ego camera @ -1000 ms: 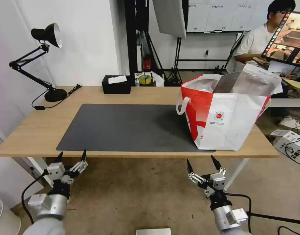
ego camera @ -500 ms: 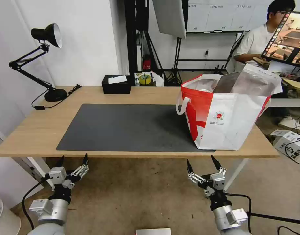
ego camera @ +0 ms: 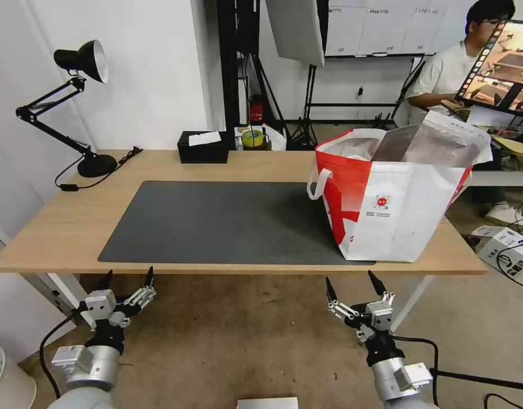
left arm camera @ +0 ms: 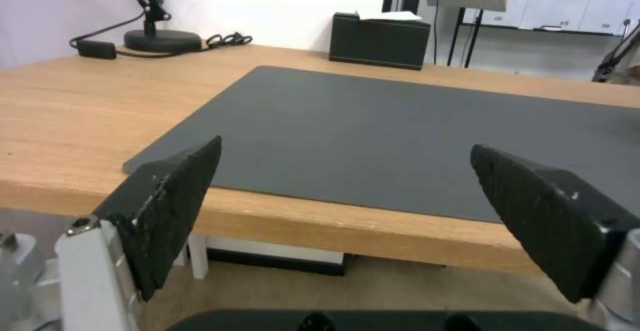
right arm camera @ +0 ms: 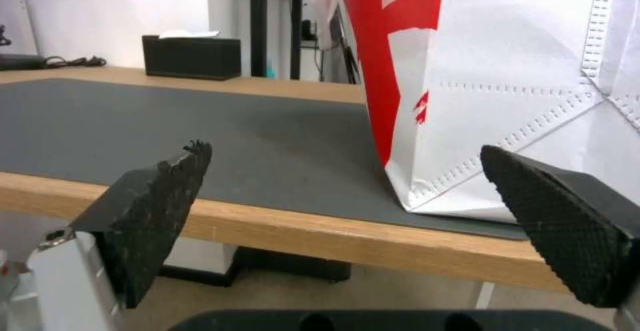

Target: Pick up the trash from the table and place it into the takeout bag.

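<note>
**Both grippers held low before the table, fingers spread wide**

The left gripper [ego camera: 127, 275] and right gripper [ego camera: 352, 285] are held in front of the table [ego camera: 68, 227] edge, both wide apart and holding nothing. The takeout bag [ego camera: 395, 199] is seen standing just beyond the right gripper, on the dark mat [ego camera: 216, 221].

Two silver-grey robot arms with rounded metal wrist joints. Each ends in a gripper, left gripper [ego camera: 127, 276] and right gripper [ego camera: 349, 286], with pointed black textured fingers [right arm camera: 152, 206] on white-and-silver linkages. Black cables trail from both wrists.
</note>
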Robot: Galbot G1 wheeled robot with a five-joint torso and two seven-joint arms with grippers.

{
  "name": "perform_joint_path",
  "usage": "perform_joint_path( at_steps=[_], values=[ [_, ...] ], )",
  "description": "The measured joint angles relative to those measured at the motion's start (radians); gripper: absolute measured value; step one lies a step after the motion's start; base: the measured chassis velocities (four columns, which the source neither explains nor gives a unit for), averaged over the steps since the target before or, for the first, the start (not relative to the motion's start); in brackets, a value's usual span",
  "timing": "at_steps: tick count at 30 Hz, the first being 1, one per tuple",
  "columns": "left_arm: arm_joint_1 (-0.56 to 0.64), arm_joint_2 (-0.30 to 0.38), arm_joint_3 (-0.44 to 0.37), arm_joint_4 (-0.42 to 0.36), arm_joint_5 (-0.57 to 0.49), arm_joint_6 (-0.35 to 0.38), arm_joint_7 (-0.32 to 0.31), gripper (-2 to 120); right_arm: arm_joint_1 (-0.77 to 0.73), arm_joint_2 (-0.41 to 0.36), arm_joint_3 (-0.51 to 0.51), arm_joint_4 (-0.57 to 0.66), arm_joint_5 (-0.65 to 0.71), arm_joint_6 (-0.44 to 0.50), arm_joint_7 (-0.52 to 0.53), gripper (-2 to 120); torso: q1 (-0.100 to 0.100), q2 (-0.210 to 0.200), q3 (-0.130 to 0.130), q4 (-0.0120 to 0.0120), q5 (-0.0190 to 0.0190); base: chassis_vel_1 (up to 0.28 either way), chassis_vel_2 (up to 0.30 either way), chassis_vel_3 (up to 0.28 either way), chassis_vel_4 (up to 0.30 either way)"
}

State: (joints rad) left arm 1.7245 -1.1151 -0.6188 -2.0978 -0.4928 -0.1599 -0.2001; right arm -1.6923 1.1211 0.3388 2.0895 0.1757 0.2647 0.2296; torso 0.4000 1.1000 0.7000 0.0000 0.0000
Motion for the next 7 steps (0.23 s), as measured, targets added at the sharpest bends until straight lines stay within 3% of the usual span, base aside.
perform_joint_path(
  at_steps=[7],
  values=[
    [-0.001, 0.001, 0.001, 0.000, -0.001, 0.001, 0.000, 100, 0.000, 0.000, 0.000, 0.000, 0.000, 0.000, 0.000, 100, 0.000, 0.000, 0.000, 0.0000, 0.0000, 0.000, 0.000, 0.000, 0.000]
  ],
)
